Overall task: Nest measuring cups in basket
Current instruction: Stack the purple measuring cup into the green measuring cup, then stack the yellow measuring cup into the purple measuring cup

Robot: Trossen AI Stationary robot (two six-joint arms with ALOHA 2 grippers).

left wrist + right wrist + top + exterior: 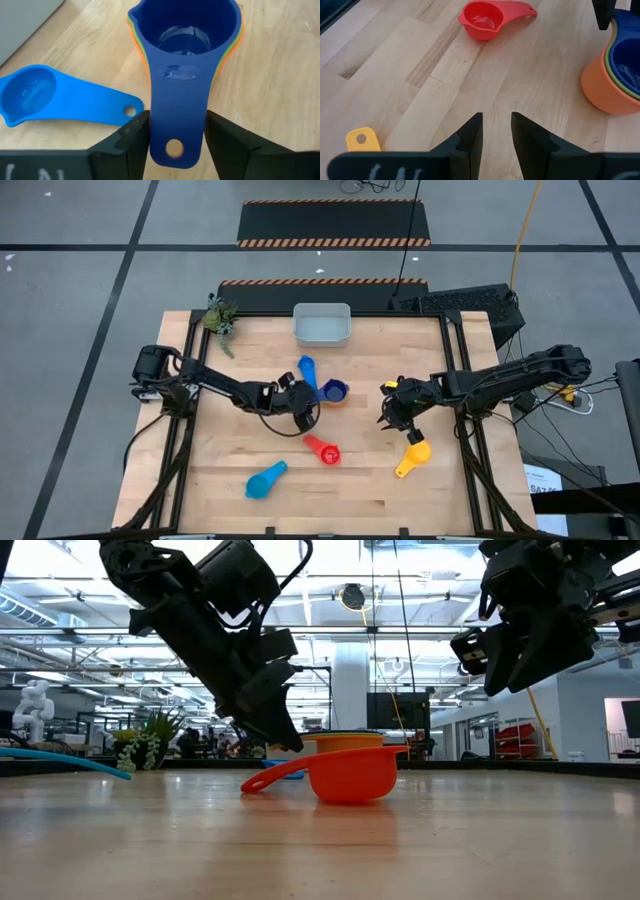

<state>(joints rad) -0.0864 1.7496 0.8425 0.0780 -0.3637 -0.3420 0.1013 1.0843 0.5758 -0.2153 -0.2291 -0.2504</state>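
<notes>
Handle alignment is what I watch here. In my left wrist view the navy cup point(185, 65) sits nested inside the orange cup point(142, 65), with a green rim showing between them, and its handle runs straight back toward me, lying in the gap of the left gripper point(175, 145). One finger stands on each side of the handle near its hanging hole. The fingers are very close to the handle's edges, but I cannot tell whether they are pressing it yet, so I call it a bracket, not a confirmed grasp.

From above, that stack point(334, 391) is near the table's middle, with the basket point(322, 324) beyond it at the far edge, apart from it. The blue cup point(306, 367) lies just beside the stack, on the basket side. The red cup point(324, 449), light blue cup point(266, 480) and yellow cup point(412, 458) lie scattered nearer the front.

The left arm is plainly the nearer one to the stack. The right gripper point(392, 408) hovers off the wood with a narrow gap between its fingers, holding nothing, with the yellow cup just below it.

I judge that closing across the handle's width should work, since its long axis matches my approach line.
</notes>
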